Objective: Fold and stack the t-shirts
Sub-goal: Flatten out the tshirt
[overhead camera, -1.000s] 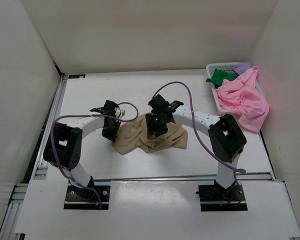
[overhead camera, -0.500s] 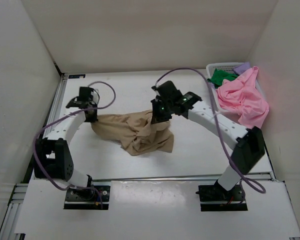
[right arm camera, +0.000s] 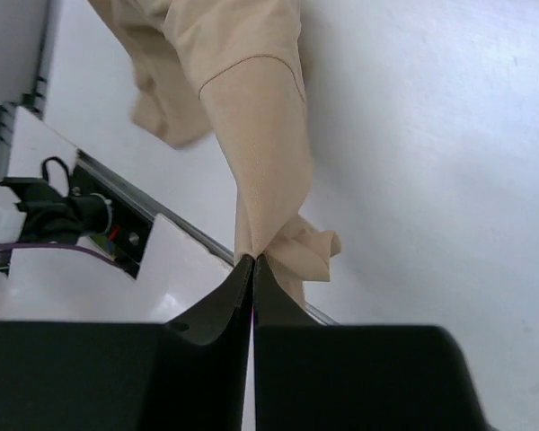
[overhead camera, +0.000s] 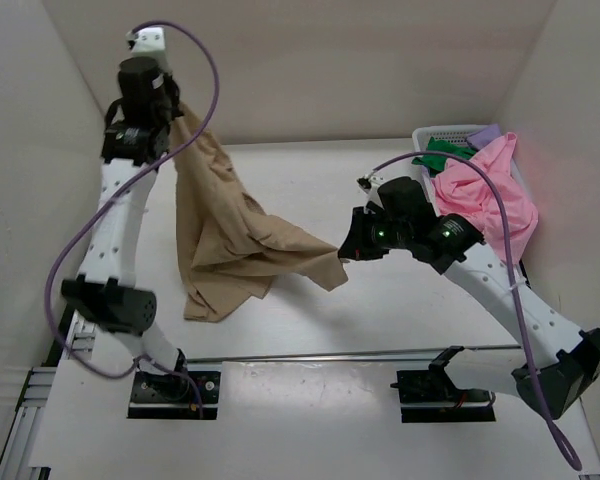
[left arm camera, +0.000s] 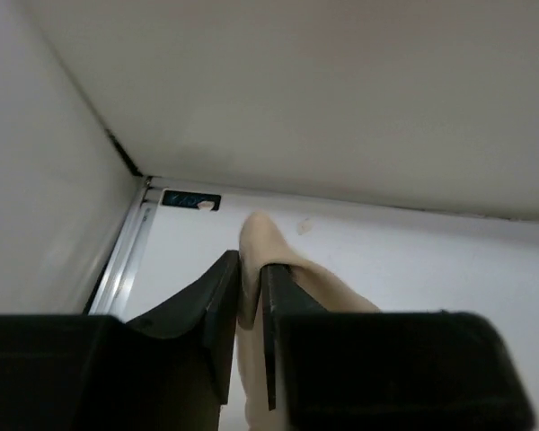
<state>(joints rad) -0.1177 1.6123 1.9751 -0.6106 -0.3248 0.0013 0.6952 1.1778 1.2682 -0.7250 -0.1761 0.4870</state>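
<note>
Top external, soft tan t-shirt (overhead camera: 225,240), draped, creased

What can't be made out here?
Top view: purple shirt shows only a corner behind the pink shirt; green shirt lies partly under it; basket mostly covered.
Left wrist: tan shirt cut off below by the body of the left gripper.
Right wrist: unclear which part of the shirt the right gripper pinches; cloth bunched.
</note>
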